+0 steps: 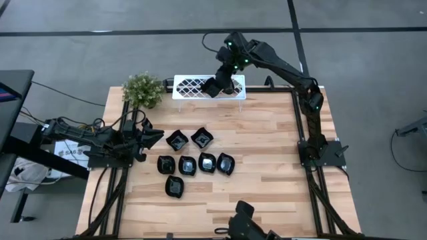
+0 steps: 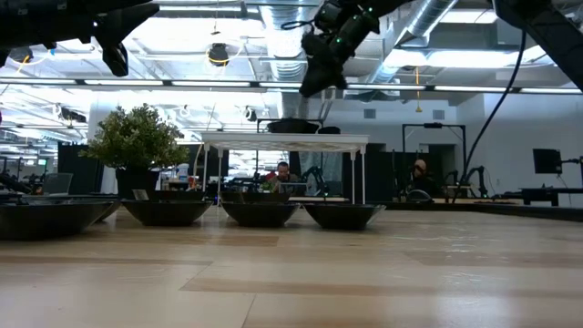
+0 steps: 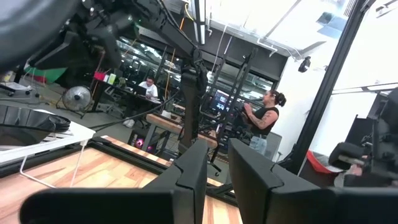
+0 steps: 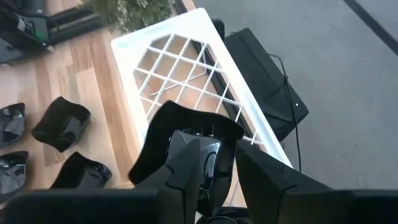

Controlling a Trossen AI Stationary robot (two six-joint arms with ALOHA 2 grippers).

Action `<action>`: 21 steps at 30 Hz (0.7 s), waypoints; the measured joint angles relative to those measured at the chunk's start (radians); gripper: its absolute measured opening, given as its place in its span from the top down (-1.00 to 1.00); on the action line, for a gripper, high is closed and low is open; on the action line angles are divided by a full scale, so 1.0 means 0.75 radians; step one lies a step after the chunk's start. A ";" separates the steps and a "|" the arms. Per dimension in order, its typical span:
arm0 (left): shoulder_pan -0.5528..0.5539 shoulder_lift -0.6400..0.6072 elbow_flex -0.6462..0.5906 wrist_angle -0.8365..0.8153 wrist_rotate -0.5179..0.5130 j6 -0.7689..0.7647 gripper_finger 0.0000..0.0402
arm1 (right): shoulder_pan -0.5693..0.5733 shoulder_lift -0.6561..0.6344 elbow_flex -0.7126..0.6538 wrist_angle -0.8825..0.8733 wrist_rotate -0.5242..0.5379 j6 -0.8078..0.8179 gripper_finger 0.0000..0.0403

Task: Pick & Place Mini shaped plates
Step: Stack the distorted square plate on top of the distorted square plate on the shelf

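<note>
Several glossy black mini shaped plates point(image 1: 187, 165) rest on their bases in a cluster at the middle of the wooden table. Two more plates lie on top of the white lattice rack point(image 1: 193, 85) at the table's far edge; the low view shows these plates point(image 2: 293, 125) resting on the rack top. My right gripper point(image 4: 221, 177) hangs above those plates, open and tilted downward, clear of them in the low view point(image 2: 310, 87). My left gripper point(image 1: 157, 137) waits near the table's left edge, left of the cluster, with a narrow gap between its fingers point(image 3: 217, 168) and nothing in it.
A small green bushy plant point(image 1: 143, 90) stands at the far left corner, beside the rack. A dark object reaches in at the near edge. Bare wood lies to the right of the plate cluster. People sit at desks in the room beyond the table.
</note>
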 joint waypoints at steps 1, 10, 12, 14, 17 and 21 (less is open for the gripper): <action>0.000 0.000 0.000 0.000 0.000 0.000 0.67 | 0.000 0.000 0.022 -0.021 0.000 0.000 0.51; 0.000 0.000 0.000 0.000 0.000 0.000 0.67 | 0.066 -0.003 0.170 -0.443 -0.002 -0.002 0.51; 0.000 0.000 0.000 0.000 0.000 -0.001 0.67 | 0.091 -0.004 0.169 -0.589 -0.002 -0.015 0.51; 0.000 0.001 0.000 0.000 0.000 0.000 0.67 | 0.126 -0.006 0.162 -0.699 -0.001 -0.030 0.51; 0.000 0.000 0.000 0.000 0.000 -0.001 0.67 | 0.190 -0.011 0.134 -0.776 -0.002 -0.035 0.51; 0.000 0.000 0.000 0.001 0.000 -0.004 0.67 | 0.284 -0.064 0.046 -0.743 -0.027 -0.085 0.52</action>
